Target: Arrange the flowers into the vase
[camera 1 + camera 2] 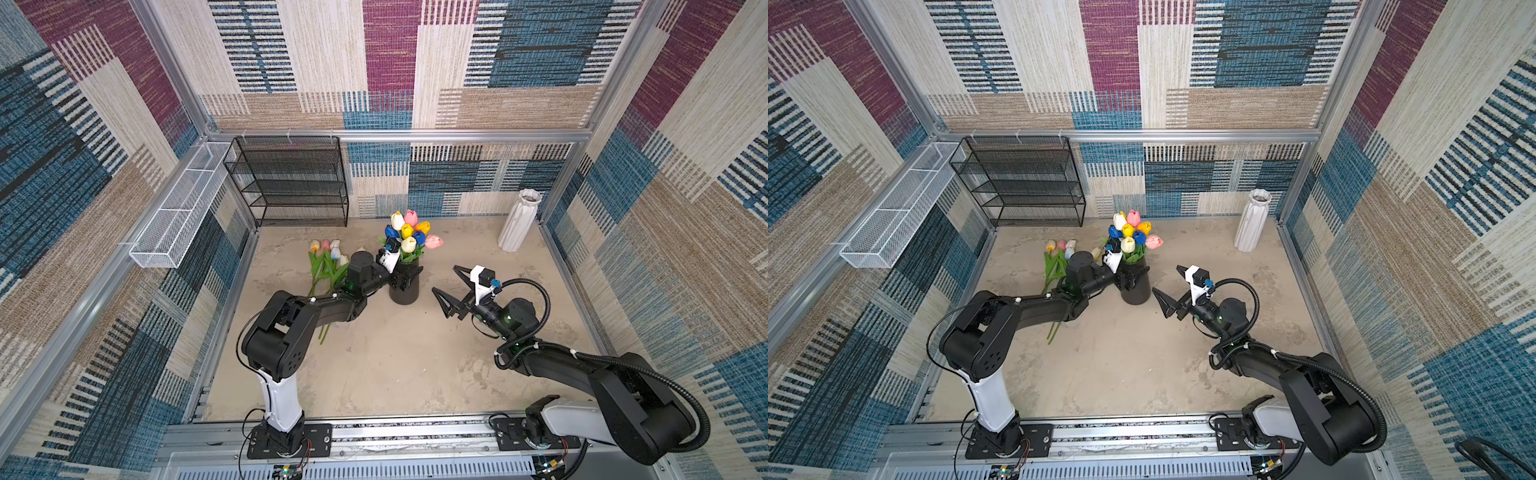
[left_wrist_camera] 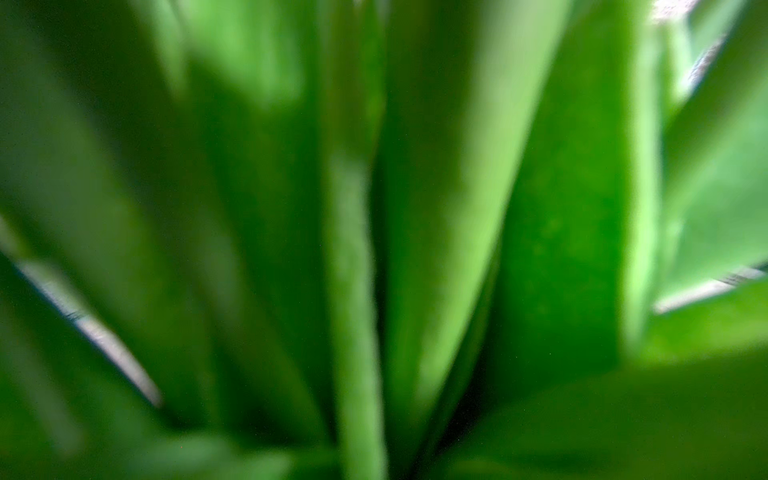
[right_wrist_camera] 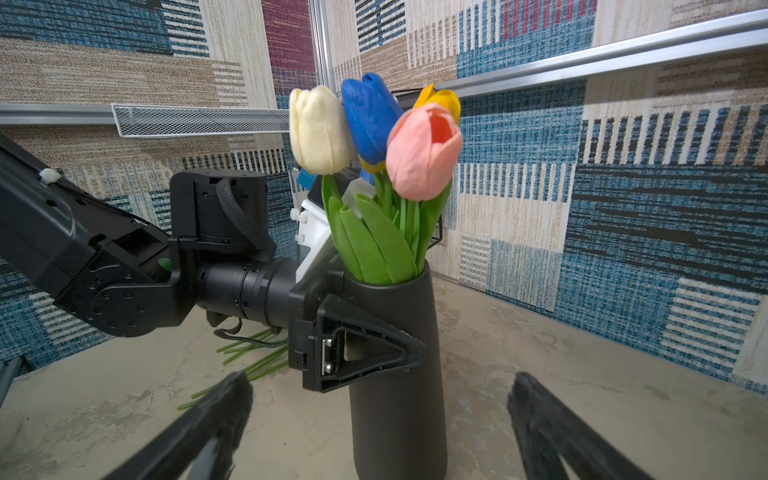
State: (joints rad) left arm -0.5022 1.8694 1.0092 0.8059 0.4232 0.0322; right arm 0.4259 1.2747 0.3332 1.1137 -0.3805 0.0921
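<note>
Straddles the black vase (image 1: 404, 293) at centre with left fingers (image 3: 365, 318) spread wide, probably to steady it; cannot tell whether pressing. Holds nothing in right fingers (image 1: 442, 301), wide apart, right of it. Has most flowers (image 1: 409, 230) upright inside, loose tulips (image 1: 335, 249) flat on the bench (image 1: 395, 353), centre left.

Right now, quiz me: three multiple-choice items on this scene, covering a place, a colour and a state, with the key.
1. The loose tulips lie: A) flat on the table; B) in the white basket; C) on the black shelf.
2. The vase holding the bouquet is: A) white; B) black; C) blue.
3. The right hand is: A) open, empty; B) shut on a tulip; C) shut on the vase.
Key: 1 A, stems lie on the table; 2 B, its body is black; 3 A, jaws spread, nothing between.
</note>
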